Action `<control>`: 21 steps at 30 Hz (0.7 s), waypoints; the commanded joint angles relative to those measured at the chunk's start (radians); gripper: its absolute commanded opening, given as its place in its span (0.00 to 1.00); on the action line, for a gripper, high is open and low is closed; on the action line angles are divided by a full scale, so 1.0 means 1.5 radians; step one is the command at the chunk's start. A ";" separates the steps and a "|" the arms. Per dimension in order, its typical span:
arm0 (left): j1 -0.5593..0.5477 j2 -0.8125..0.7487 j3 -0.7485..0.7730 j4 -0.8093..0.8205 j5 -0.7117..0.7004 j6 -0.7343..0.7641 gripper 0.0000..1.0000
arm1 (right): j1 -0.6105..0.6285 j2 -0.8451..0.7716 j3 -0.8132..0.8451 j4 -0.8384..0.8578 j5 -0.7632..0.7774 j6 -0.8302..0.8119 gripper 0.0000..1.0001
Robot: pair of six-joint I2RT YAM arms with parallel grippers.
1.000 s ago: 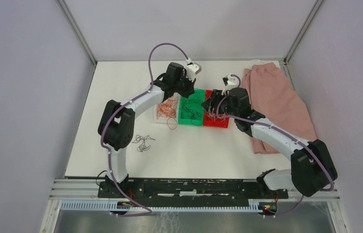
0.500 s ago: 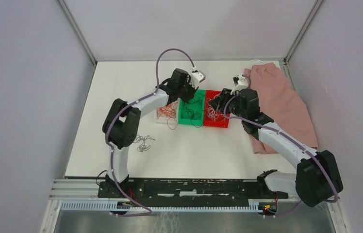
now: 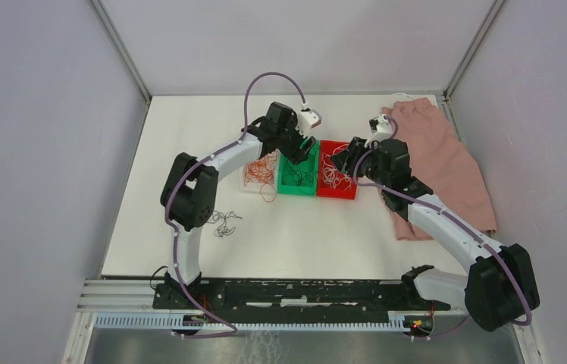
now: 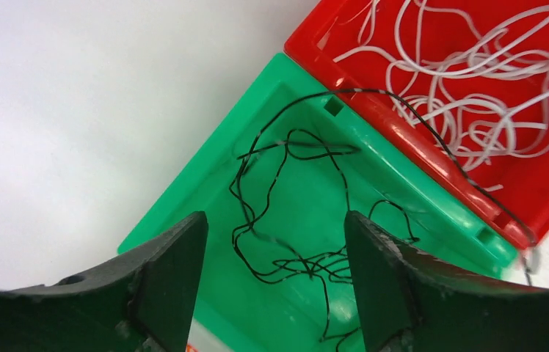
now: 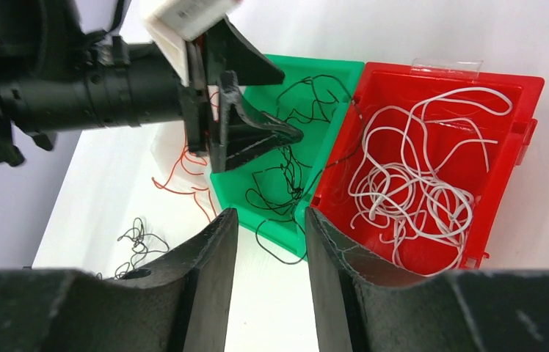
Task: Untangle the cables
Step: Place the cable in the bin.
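A white table (image 3: 189,136) fills the walled work cell, with a pink cloth (image 3: 432,152) spread along its right edge, well apart from the sorting. 2 arms reach in from the near rail and meet over 3 trays set side by side at mid-table, an arrangement that looks meant to sort the cables by colour. The left gripper (image 4: 273,224) hangs over the green tray (image 4: 205,183) with its jaws spread wide and nothing between them, a stance suited to dropping or picking at the black wires (image 4: 308,265) coiled inside. The right gripper (image 5: 268,220) hovers near the seam between the green tray and the red tray (image 5: 521,81), its fingers parted and empty, apparently placed to tend that boundary. White wires (image 5: 404,183) lie looped in the red tray, while orange-red wires (image 3: 260,171) sit in a pale tray (image 3: 249,187) to the left, its walls hard to make out. A small black clump (image 3: 223,221) rests on the bare table near the left arm's elbow, seemingly unsorted. An orange loop (image 3: 268,193) lies just outside the trays. 1 black strand (image 4: 433,147) strays across the red tray's rim, so the job is likely not finished.
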 commanded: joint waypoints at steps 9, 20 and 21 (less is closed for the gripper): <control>0.040 -0.111 0.065 -0.164 0.151 0.062 0.81 | -0.002 0.044 0.020 -0.019 -0.051 0.010 0.44; 0.127 -0.172 0.167 -0.322 0.239 0.003 0.88 | 0.063 0.204 0.098 -0.001 -0.042 -0.011 0.47; 0.143 -0.183 0.166 -0.338 0.248 0.003 0.88 | 0.071 0.219 0.110 -0.004 -0.037 -0.015 0.47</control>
